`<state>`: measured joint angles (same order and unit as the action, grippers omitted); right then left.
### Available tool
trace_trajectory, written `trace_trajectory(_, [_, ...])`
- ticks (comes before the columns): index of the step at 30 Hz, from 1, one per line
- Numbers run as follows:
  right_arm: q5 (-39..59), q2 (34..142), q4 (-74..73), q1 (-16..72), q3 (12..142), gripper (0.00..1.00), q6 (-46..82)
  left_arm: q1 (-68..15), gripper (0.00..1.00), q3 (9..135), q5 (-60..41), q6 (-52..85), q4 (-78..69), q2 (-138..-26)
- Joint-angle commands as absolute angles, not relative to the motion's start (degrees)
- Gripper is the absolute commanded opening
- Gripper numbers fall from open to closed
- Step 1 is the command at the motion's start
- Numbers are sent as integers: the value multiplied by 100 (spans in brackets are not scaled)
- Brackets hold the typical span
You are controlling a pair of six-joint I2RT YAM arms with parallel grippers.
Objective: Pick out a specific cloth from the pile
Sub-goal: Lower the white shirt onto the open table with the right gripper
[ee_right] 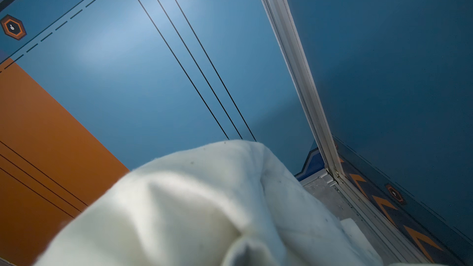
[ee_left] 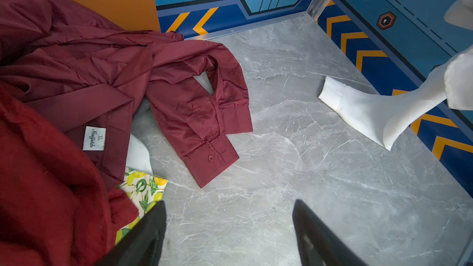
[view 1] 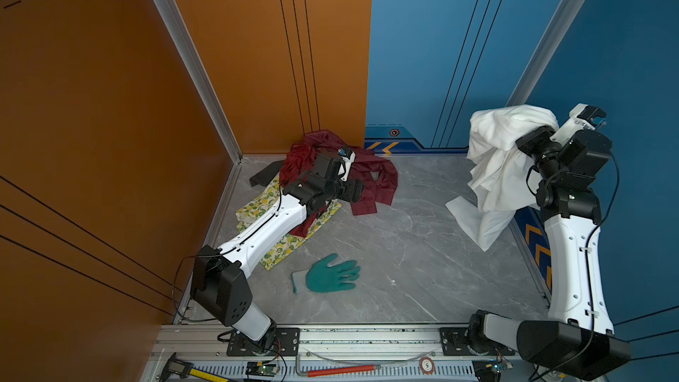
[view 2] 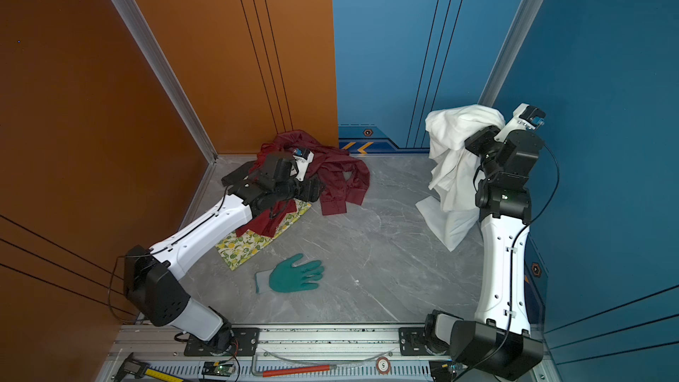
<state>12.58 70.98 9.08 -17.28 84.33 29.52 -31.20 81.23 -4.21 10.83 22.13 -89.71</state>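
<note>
**A:** Which step is in hand?

**B:** The pick itself looks done, I'd say. At about 2 o'clock the cloth [view 1: 503, 156] is raised above the surface [view 1: 422, 251], well apart from the pile [view 1: 371, 178] at 11 o'clock. What remains is carrying it clear and setting it down.

**A:** Take me through it, nearest first.

**B:** Nearest, around 7 o'clock, a teal glove [view 1: 332, 273] lies flat by itself. Beyond it, at 9 o'clock, the lemon-print cloth [view 1: 283, 249] shows from under the left arm [view 1: 264, 229]. The left jaws stand open at the pile's edge. In the left wrist view the two dark fingers [ee_left: 146, 234] are spread with bare surface between them, gripping nothing. One finger sits over the lemon print. Just past them lies the maroon shirt [ee_left: 194, 103], its cuffed sleeves spilling onto bare surface.

**A:** And the right jaws?

**B:** Buried. The cloth is bunched over and around them, so neither top view shows them, and white fabric fills much of the right wrist view. They are closed, and since the fabric hangs from that spot, I judge they are clamped on it.

**A:** Is it all in the air?

**B:** No. One trailing end [ee_left: 358, 108] touches the surface below the arm. The next move calls for more height, or the end may drag, and the soft folds could slip.
</note>
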Motion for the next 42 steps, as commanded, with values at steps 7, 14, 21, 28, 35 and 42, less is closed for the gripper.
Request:
trace_trajectory(7, [1284,7194,1017,-1536,8146,0,3024,-3083,78,7859,-419,870,2305,-8812])
trace_trajectory(14, [657,7045,1396,-1462,7479,0,2962,-2968,78,7714,-470,976,2172,-8741])
trace_trajectory(21, [8,6887,1369,-1484,6436,0,3252,-2900,78,7630,-475,1027,2097,-8674])
trace_trajectory(28, [-382,6992,1070,-1469,5415,0,3531,-2881,78,7561,-463,1081,2036,-8626])
trace_trajectory(35, [-356,7553,1037,-1437,5093,0,3488,-2860,78,7432,-357,1096,1919,-8487])
trace_trajectory(42, [-364,8375,1239,-1266,5310,0,3099,-2771,78,7392,-345,1142,1855,-8412])
